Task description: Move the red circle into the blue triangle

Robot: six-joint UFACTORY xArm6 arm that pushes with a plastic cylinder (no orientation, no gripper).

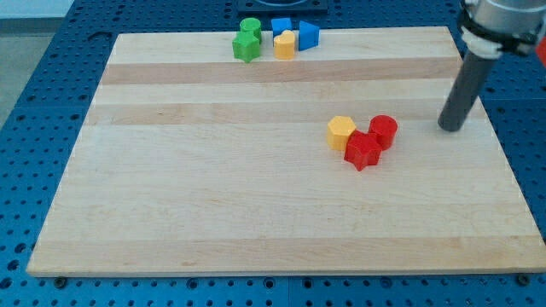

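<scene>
Wooden bench (256,213) on a blue pegboard (51,94), seen from one camera. A dark rod (465,85) descends from the view's upper right; my tip (450,128) rests on the board near its right edge. The arm carries no fingers, so nothing is clenched or grasped: the rod ends bare, touching no block.

Centre-right cluster. The red circle (383,130), a short cylinder, stands to the left of my tip, near it but clearly apart, with bare wood between them. Touching the circle at its lower left is a red star-like block (363,151), its exact outline hard to make out. Touching that block on the left is a yellow hexagon (341,132).

Top-edge cluster. Four or five blocks sit together near the view's top, left of centre and well apart from the red circle. The blue triangle (309,34) is the rightmost of them. Just beside it on the left is a yellow block (285,43), and behind that a blue block (281,26), partly hidden, whose shape cannot be told. Farther left are a green round block (250,26) and, in front of it and touching, a green star-like block (246,47).

The red circle lies toward the view's lower right of the blue triangle, separated from it by a wide stretch of board.
</scene>
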